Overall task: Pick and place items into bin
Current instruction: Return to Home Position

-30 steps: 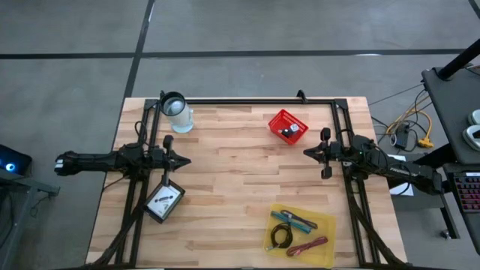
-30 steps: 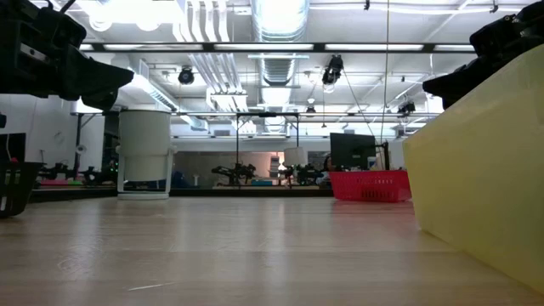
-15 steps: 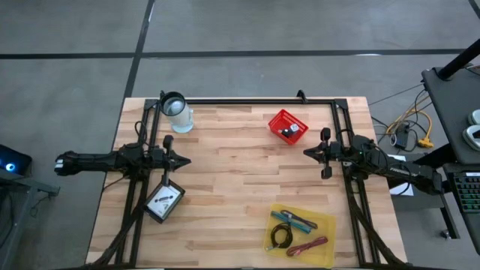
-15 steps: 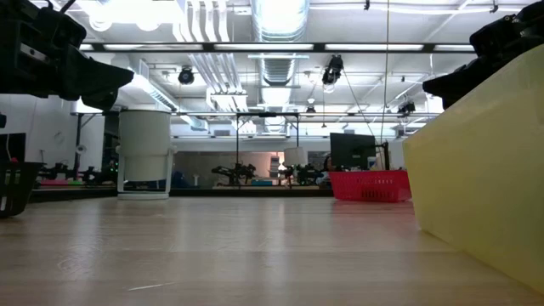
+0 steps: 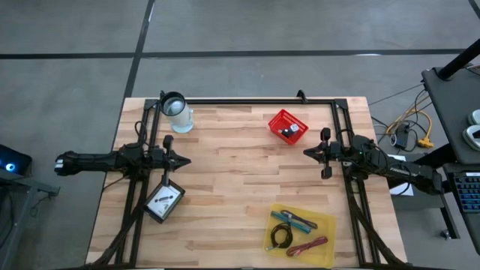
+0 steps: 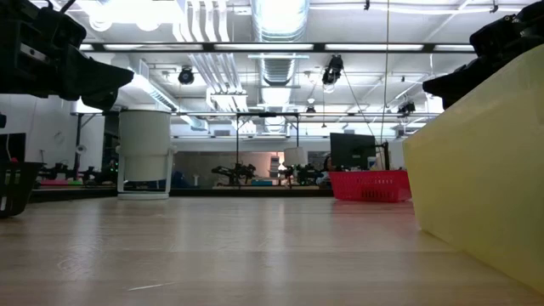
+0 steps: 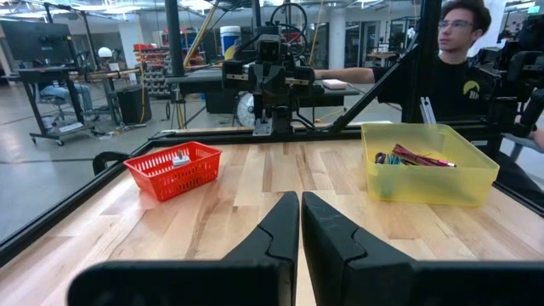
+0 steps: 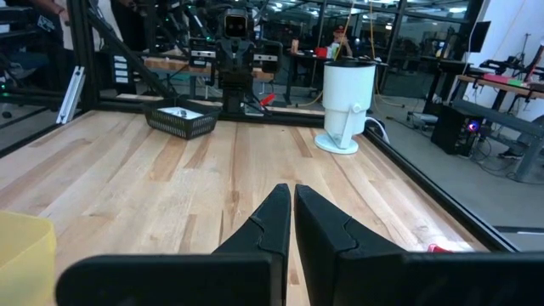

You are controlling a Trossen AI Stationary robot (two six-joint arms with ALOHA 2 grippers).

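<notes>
The left pincer (image 5: 184, 160) and the right pincer (image 5: 306, 152) hover at opposite sides of the table (image 5: 232, 180), facing each other, each with its fingers pressed together on nothing. The pen-like sticks (image 5: 294, 219) and the black cable coil (image 5: 280, 238) lie in the yellow bin (image 5: 328, 251). The white cards (image 5: 165, 200) lie in the black bin (image 5: 150, 212), and the tiny pieces (image 5: 289, 130) in the red basket (image 5: 274, 120).

Red mesh basket (image 5: 288, 126); yellow bin (image 5: 327, 222) w/ teal stick (image 5: 289, 217), maroon stick (image 5: 309, 245), blk cable (image 5: 281, 238); blk bin (image 5: 151, 212) w/ white card (image 5: 165, 199).
</notes>
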